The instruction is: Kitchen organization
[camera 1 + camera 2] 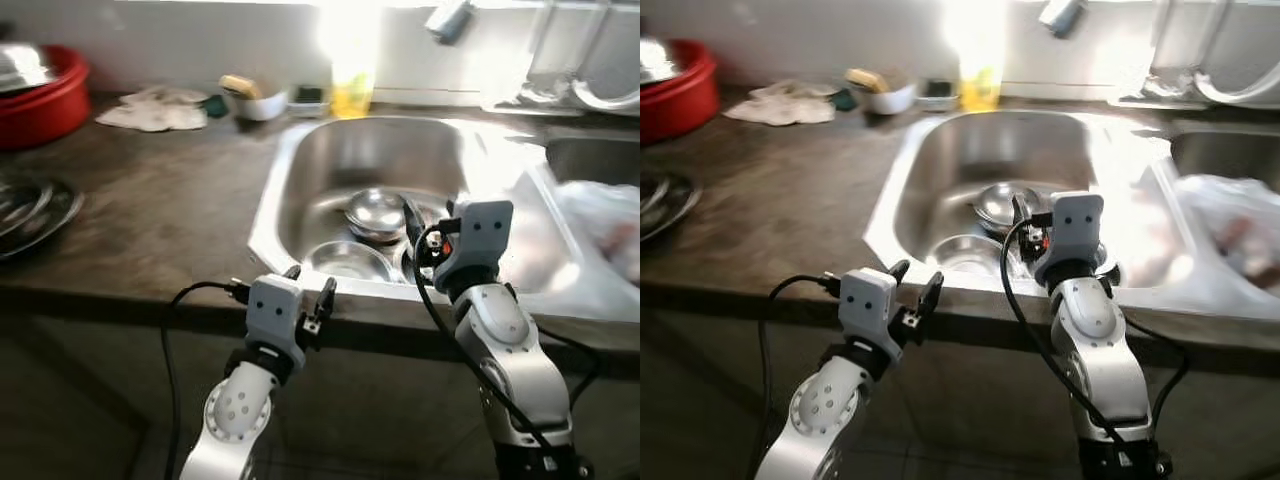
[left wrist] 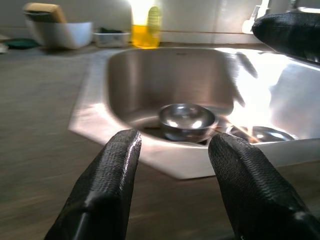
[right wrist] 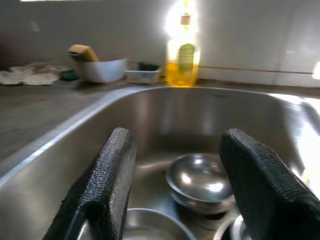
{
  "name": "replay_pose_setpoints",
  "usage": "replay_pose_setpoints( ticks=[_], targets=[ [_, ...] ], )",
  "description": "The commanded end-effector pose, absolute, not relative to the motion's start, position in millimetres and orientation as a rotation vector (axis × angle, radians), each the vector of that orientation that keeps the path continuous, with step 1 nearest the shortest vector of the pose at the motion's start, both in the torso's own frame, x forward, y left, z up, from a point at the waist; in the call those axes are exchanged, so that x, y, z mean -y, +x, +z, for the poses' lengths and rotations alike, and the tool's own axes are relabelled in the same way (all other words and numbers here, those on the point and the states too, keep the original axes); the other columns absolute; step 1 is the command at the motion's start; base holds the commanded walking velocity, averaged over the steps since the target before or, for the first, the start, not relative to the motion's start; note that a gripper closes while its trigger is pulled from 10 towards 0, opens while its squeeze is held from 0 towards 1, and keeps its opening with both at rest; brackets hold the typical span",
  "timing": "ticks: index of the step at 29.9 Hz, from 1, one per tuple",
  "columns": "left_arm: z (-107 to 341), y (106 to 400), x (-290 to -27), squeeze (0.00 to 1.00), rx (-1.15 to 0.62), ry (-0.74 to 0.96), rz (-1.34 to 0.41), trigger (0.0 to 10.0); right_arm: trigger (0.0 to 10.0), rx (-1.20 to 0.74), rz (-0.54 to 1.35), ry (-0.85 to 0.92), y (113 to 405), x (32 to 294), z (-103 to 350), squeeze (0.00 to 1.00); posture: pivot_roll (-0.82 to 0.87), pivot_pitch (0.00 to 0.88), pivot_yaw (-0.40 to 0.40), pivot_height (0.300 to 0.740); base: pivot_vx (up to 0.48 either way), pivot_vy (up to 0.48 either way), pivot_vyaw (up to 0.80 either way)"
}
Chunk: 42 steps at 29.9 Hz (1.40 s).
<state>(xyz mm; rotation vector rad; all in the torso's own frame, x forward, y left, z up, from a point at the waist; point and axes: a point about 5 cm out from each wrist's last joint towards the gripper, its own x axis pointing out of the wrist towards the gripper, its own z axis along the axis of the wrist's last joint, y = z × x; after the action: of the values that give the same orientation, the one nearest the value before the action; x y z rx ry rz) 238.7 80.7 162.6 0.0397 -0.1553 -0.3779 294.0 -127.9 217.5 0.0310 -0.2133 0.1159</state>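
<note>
Steel bowls [image 1: 374, 212] (stacked, several) sit inside sink [image 1: 300, 160] basin.

Shiny steel sink [image 1: 300, 170], glossy metal bowls [image 3: 202, 182], seemingly matt stone counter [image 1: 170, 210]

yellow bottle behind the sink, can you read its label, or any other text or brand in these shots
No text can be read.
The yellow bottle has a green label, too blurred and overexposed to read.
The steel bowls in the sink show no markings.
</note>
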Motion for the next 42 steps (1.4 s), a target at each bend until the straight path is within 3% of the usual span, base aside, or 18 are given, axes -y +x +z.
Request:
replay_pose_setpoints(
  ticks=[1, 8, 14, 26, 42],
  targets=[
    [160.9, 237.5, -81.4, 0.00, 0.152, 0.042, -0.374, 10.0, 10.0, 0.215, 0.119, 0.031, 290.7, 127.0, 218.6, 0.00, 0.10, 0.093, -0.028, 0.740, 0.000, 0.000, 0.80],
    [159.8, 236.8, -84.6, 0.00, 0.145, 0.041, -0.363, 10.0, 10.0, 0.196, 0.121, 0.031, 288.7, 125.9, 214.2, 0.00, 0.10, 0.088, -0.029, 0.740, 0.000, 0.000, 0.80],
    [159.2, 237.1, -81.6, 0.00, 0.145, 0.035, -0.374, 10.0, 10.0, 0.204, 0.123, 0.030, 290.0, 123.8, 216.6, 0.00, 0.10, 0.082, -0.032, 0.740, 0.000, 0.479, 0.80],
    [157.7, 236.7, -83.4, 0.00, 0.141, 0.047, -0.368, 10.0, 10.0, 0.194, 0.149, 0.022, 291.8, 120.0, 216.6, 0.00, 0.10, 0.084, -0.031, 0.740, 0.000, 0.000, 0.80],
    [156.6, 239.5, -85.0, 0.00, 0.139, 0.079, -0.355, 10.0, 10.0, 0.247, 0.227, -0.038, 291.6, 105.9, 224.0, 0.00, 0.09, 0.087, -0.028, 0.740, 0.068, 0.000, 0.13]
  ],
)
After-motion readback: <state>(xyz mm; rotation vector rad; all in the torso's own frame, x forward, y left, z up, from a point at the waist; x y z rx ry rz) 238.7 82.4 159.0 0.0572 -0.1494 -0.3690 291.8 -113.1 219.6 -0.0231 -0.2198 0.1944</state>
